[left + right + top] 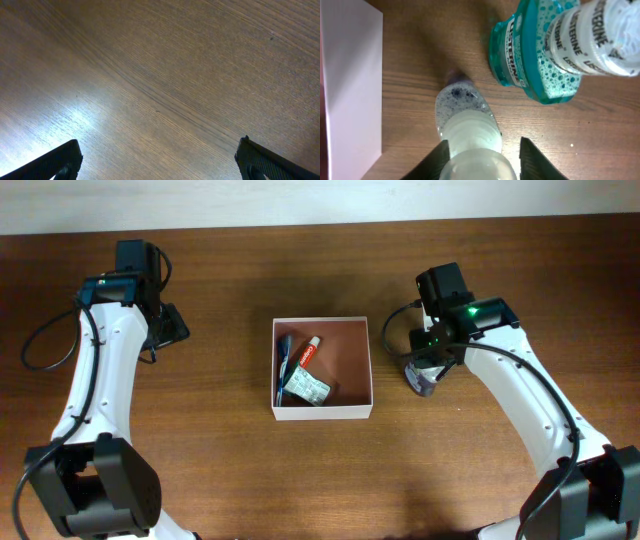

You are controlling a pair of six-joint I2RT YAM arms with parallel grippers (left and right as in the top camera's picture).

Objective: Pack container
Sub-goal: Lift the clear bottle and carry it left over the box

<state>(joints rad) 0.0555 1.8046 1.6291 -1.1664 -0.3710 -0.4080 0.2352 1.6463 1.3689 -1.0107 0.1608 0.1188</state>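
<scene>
Mid-table, open-topped: the container, with a toothpaste tube, a slim blue item and a small packet inside. Near its right wall but apart from it: the right gripper, fingers partly closed either side of a small clear bottle (clamped or merely close, cannot tell). Just beside that, a teal mouthwash bottle. Well left of the container: the left gripper, spread wide over bare table, holding nothing.
</scene>
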